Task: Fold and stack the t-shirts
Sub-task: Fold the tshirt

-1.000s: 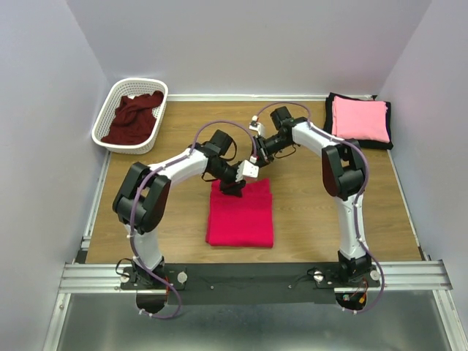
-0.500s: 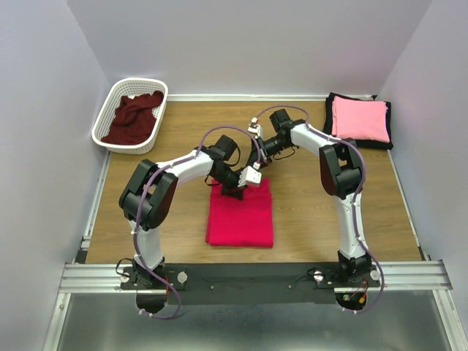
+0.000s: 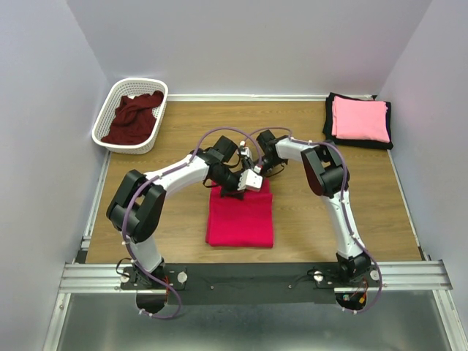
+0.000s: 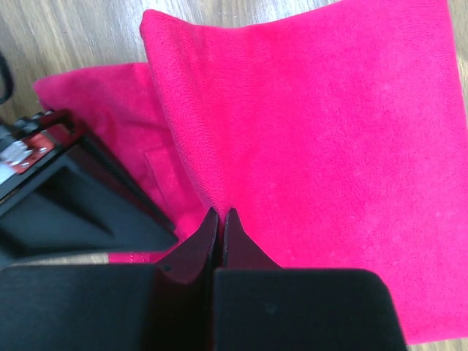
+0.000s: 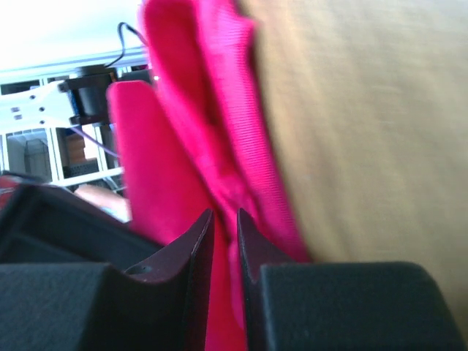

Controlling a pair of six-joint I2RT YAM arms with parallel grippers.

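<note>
Crimson folded fabric t-shirt (image 4: 329, 146): left gripper (image 4: 221, 213) has snapped shut at its fold, pinch unclear; right gripper (image 5: 224, 216), moved closer, is nearly shut beside a blurred edge.

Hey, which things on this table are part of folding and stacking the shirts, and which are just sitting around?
Part of the job:
crimson-red t-shirt
pink t-shirt
black t-shirt under the pink one
maroon t-shirt in the basket

Just there:
white lattice basket
wooden table

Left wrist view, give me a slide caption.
Left tool pinched shut on a fold of the bright crimson-red fabric t-shirt on the wooden table.
</note>
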